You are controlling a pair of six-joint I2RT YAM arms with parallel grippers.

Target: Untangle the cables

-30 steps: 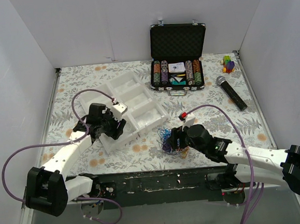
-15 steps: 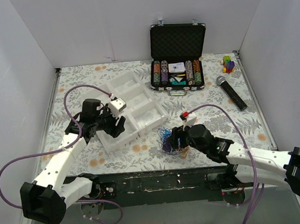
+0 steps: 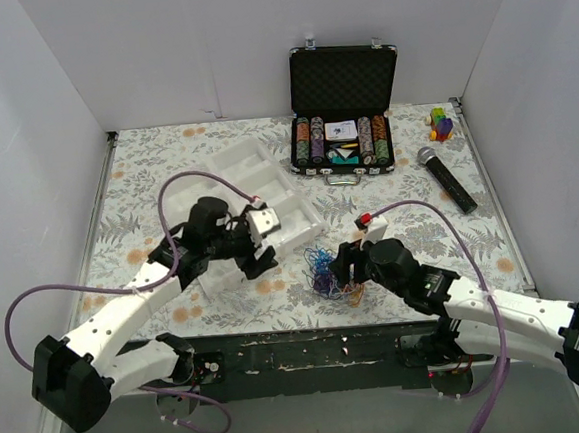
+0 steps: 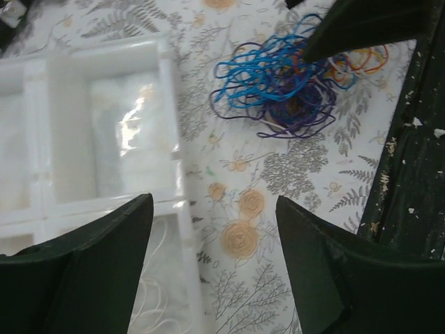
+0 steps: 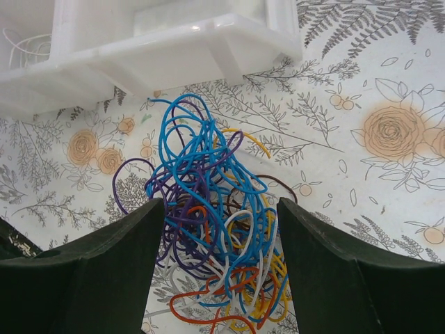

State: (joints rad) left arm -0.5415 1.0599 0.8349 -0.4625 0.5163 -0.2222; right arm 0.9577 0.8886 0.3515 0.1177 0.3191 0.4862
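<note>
Right wrist view: cables lie just beside tray edge.

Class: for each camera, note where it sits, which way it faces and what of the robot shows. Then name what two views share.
Top external: above and behind, facing down on the table; left arm and right arm show.
Left wrist: on the left arm, facing down at the white tray and cables; left gripper shows.
Right wrist: on the right arm, facing down onto the cables; right gripper shows.
Shared: both wrist views show cables and tray.
</note>
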